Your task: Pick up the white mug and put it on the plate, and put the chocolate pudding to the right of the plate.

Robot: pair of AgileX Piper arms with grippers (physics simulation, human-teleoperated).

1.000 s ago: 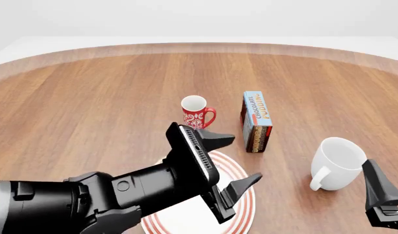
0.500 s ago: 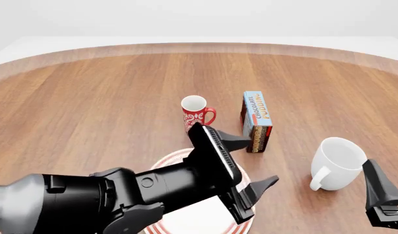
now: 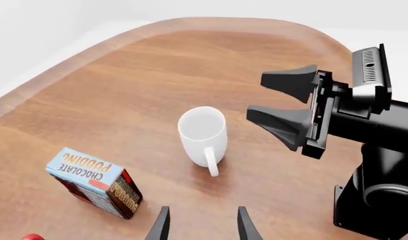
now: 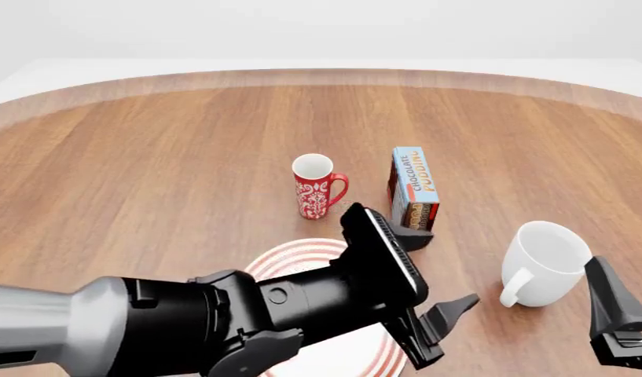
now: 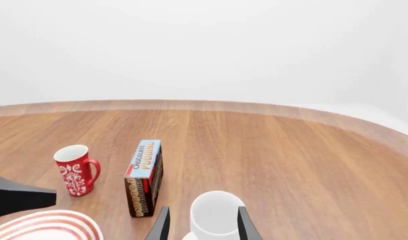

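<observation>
My left gripper hangs over the table with its two dark fingers spread wide, nothing between them. One fingertip shows just in front of the chocolate pudding; the other points toward the white mug. The thick black arm behind it covers most of the plate, so from the front I see only a curve of red rings at its far edge and part of its white centre and near right rim below the arm.

The left wrist camera gives me what the front camera cannot: the white mug standing upright and clear, handle toward the lens, in line with the gap between my left fingertips. It also shows the right gripper in full, its jaws apart and empty, just beside the mug. In the front view only part of the right gripper shows, at the lower right edge.

The right wrist camera shows the mug close ahead of its fingertips, not touching that I can tell. Beyond it the pudding box stands on its narrow side, and a red mug with white patterning stands next to it. The plate's rim sits nearest, well apart from the white mug.
</observation>
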